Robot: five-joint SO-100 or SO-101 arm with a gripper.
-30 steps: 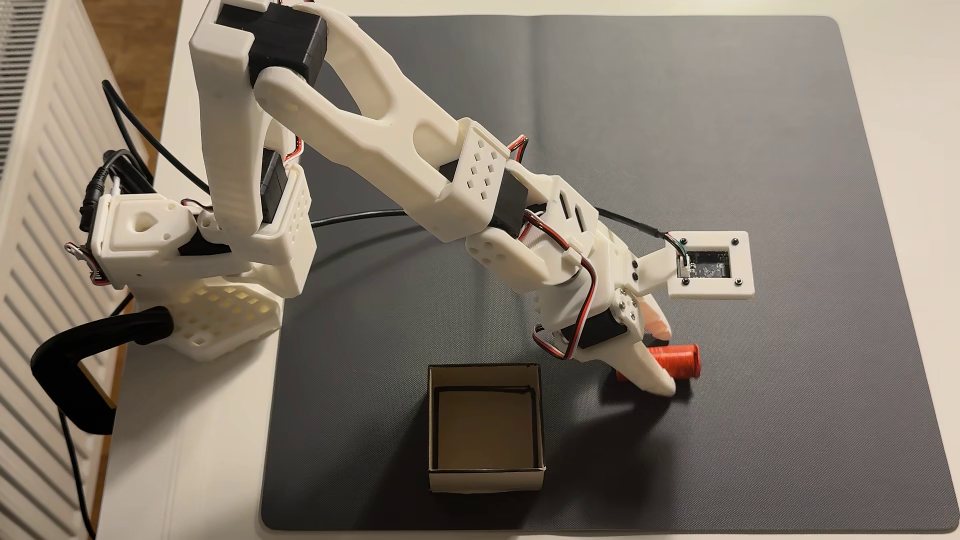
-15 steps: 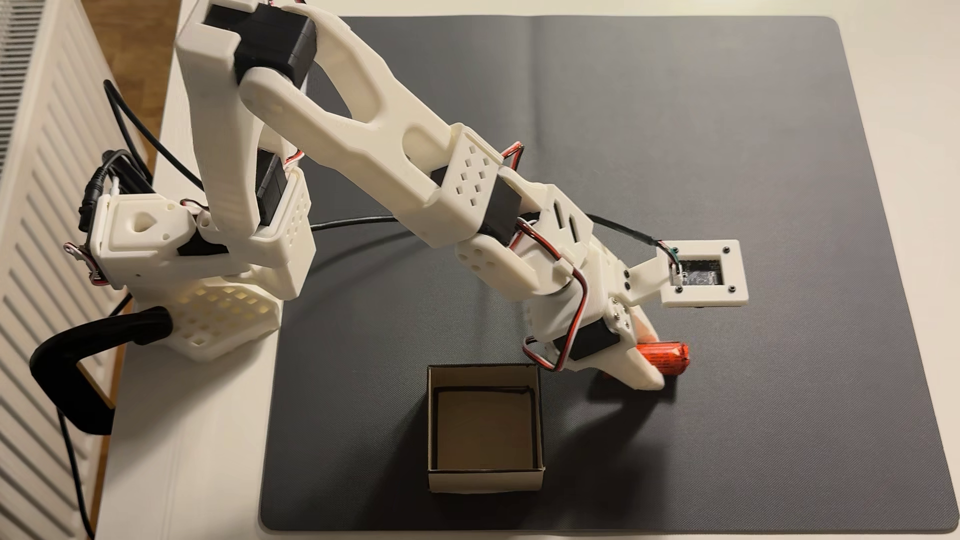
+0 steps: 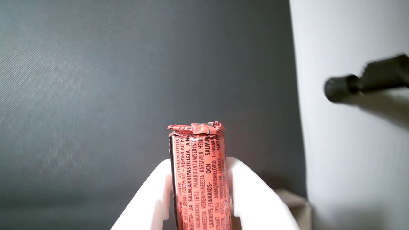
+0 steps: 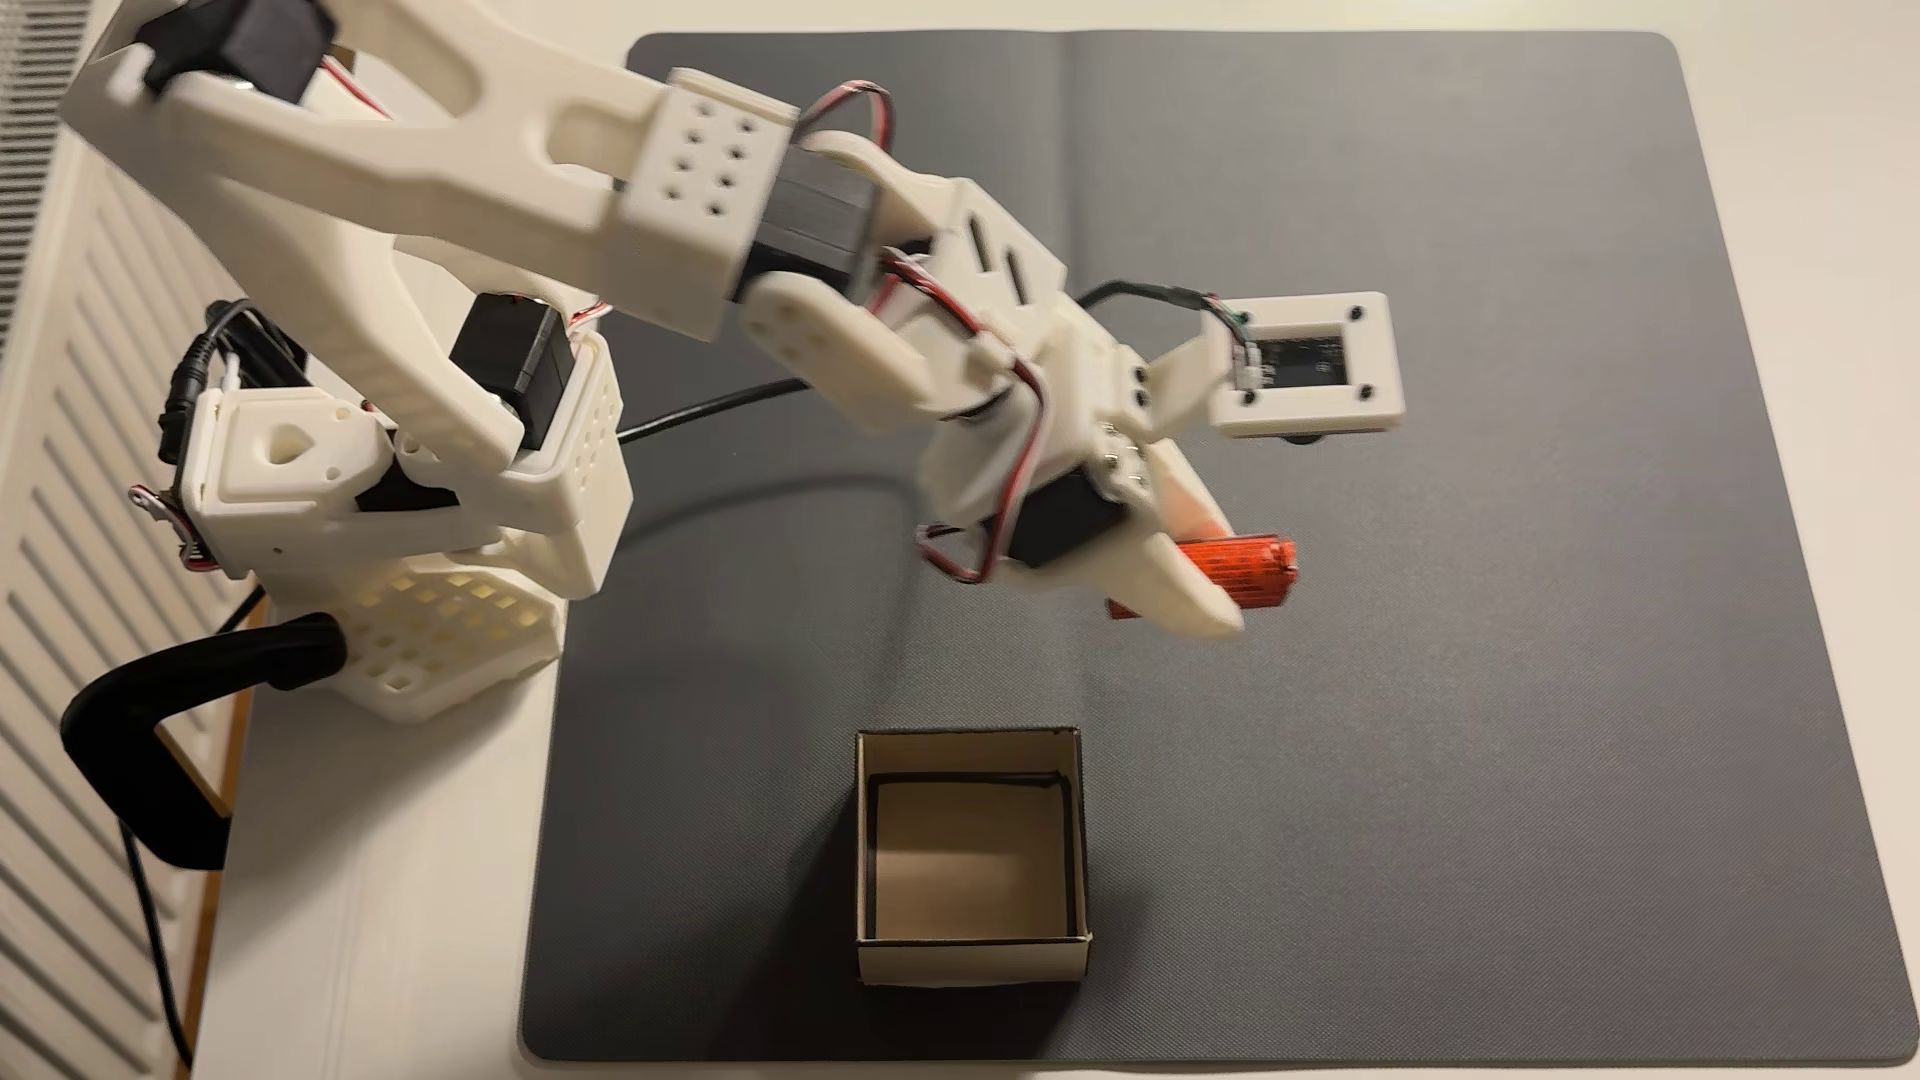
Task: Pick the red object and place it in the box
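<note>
Dark grey mat [image 4: 1455,312] on white table [image 4: 364,935], white radiator [image 4: 62,519] beside

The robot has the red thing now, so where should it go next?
Probably swing toward the box. The pincer is shut on the red object, held above the dark mat, while the box sits open, lower-left of it in the fixed view.

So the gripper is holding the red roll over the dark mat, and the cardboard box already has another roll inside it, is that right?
Not quite. The gripper does hold the red roll over the dark mat, but the cardboard box has nothing inside; the fixed view shows only its bare beige floor.
</note>
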